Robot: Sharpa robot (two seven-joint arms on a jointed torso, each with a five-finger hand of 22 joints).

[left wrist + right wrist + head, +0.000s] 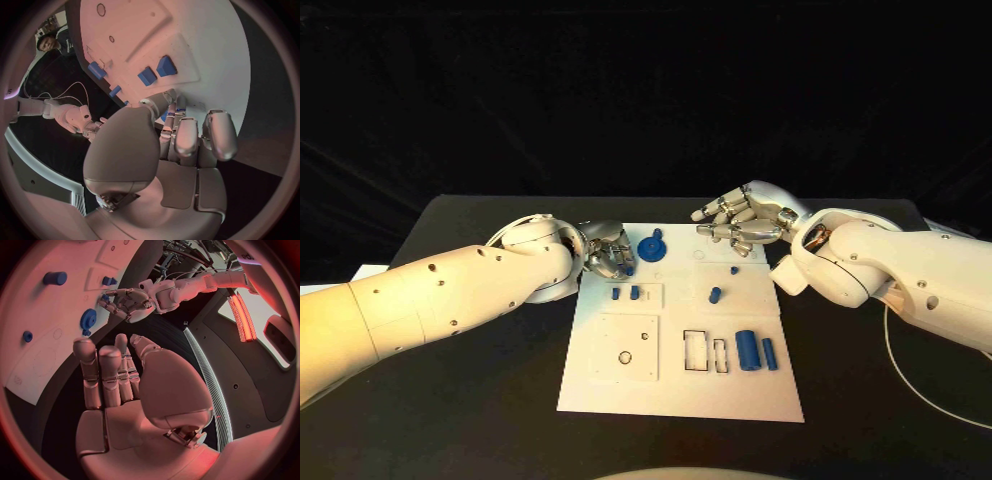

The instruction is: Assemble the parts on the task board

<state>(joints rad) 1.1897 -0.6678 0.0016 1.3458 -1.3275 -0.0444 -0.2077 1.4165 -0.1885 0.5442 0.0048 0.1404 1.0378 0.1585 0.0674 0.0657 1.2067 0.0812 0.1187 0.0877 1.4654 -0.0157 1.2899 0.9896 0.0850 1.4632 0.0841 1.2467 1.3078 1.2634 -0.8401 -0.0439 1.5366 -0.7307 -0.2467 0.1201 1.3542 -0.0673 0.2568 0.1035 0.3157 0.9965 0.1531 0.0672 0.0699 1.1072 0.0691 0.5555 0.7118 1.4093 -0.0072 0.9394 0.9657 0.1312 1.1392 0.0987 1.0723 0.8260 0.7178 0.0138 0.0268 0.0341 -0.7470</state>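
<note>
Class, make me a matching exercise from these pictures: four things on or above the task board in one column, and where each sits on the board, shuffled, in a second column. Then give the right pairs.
Things
1. blue gear
2. two blue cylinders lying side by side
3. left hand
4. right hand

Places on the task board
A. over the far right corner
B. near right part, beside the rectangular slots
C. at the far left edge
D. far end, between the two hands

Pairs: 1-D, 2-B, 3-C, 4-A
</note>
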